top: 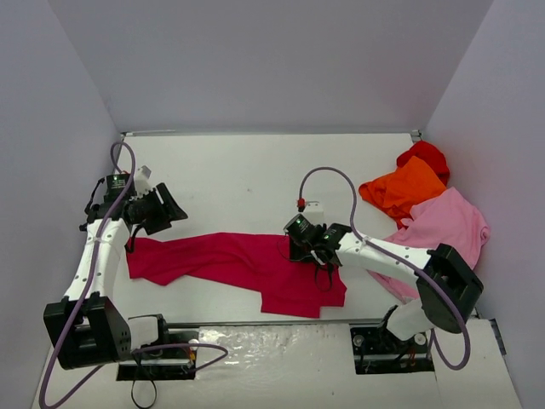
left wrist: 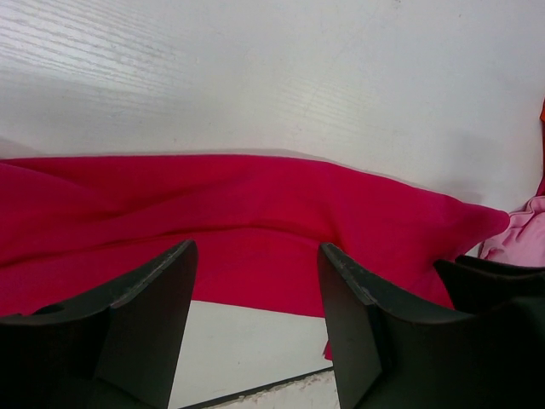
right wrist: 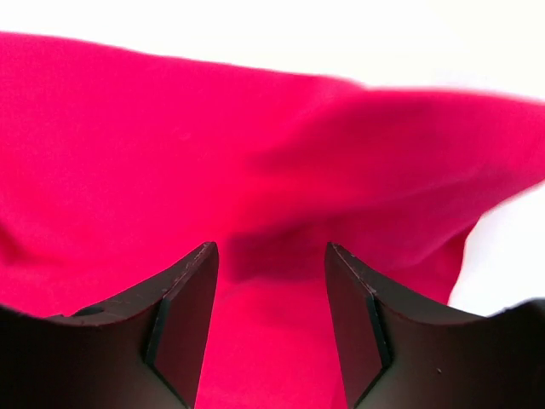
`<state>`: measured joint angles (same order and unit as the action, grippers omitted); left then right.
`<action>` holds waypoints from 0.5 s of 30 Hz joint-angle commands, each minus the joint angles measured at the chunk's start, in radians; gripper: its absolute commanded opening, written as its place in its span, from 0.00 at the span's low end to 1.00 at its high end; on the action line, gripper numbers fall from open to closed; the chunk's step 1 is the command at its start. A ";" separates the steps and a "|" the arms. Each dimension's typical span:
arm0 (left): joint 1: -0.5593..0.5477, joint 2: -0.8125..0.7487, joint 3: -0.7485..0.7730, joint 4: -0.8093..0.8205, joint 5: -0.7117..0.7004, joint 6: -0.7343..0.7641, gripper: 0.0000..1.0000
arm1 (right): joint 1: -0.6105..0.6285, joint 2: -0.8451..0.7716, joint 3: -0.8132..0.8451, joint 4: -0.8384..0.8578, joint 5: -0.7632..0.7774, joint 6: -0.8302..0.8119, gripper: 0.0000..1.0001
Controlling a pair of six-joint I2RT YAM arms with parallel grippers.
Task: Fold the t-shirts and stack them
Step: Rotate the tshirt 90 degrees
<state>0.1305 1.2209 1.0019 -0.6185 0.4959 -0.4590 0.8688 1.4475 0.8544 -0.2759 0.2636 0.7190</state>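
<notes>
The crimson-magenta t-shirt [top: 238, 260] lies stretched in a long rumpled band across the table's front, from left to centre-right. My left gripper [top: 162, 211] is open, just above the shirt's left end; its wrist view shows the shirt [left wrist: 255, 230] beyond the spread fingers and bare table between them. My right gripper [top: 311, 247] is open over the shirt's right part, with cloth [right wrist: 272, 196] filling its view and nothing clamped. The orange t-shirt [top: 402, 189], red t-shirt [top: 426, 155] and light pink t-shirt [top: 443, 226] lie heaped at the right.
White walls [top: 272, 60] enclose the table [top: 247, 179] at the back and both sides. The table's front edge [top: 255, 324] runs just below the shirt. Purple cables [top: 341, 183] loop over both arms.
</notes>
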 commanded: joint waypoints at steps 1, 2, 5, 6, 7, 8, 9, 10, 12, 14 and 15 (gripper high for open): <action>-0.020 -0.031 0.051 0.036 -0.008 -0.013 0.55 | -0.060 0.095 0.045 0.070 -0.050 -0.132 0.50; -0.022 -0.031 0.053 0.034 -0.010 -0.014 0.55 | -0.061 0.124 0.059 0.076 -0.062 -0.143 0.51; -0.023 -0.031 0.061 0.021 -0.020 -0.009 0.55 | -0.060 0.168 0.078 0.090 -0.091 -0.154 0.51; -0.023 -0.031 0.064 0.016 -0.023 -0.008 0.55 | -0.060 0.173 0.080 0.098 -0.098 -0.156 0.49; -0.023 -0.032 0.067 0.012 -0.026 -0.007 0.55 | -0.060 0.178 0.081 0.106 -0.105 -0.157 0.47; -0.024 -0.033 0.070 0.010 -0.030 -0.007 0.55 | -0.060 0.180 0.085 0.107 -0.107 -0.160 0.43; -0.024 -0.034 0.072 0.010 -0.033 -0.006 0.55 | -0.060 0.182 0.088 0.107 -0.109 -0.163 0.39; -0.023 -0.034 0.072 0.010 -0.037 -0.006 0.55 | -0.060 0.182 0.090 0.107 -0.113 -0.165 0.32; -0.023 -0.030 0.072 0.010 -0.037 -0.007 0.55 | -0.061 0.176 0.096 0.106 -0.113 -0.166 0.21; -0.024 -0.027 0.071 0.011 -0.037 -0.005 0.55 | -0.062 0.171 0.104 0.101 -0.110 -0.170 0.13; -0.025 -0.026 0.070 0.011 -0.037 -0.004 0.55 | -0.062 0.172 0.109 0.098 -0.107 -0.173 0.13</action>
<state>0.1120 1.2209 1.0057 -0.6273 0.4653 -0.4618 0.8059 1.6390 0.9083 -0.1883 0.1614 0.5672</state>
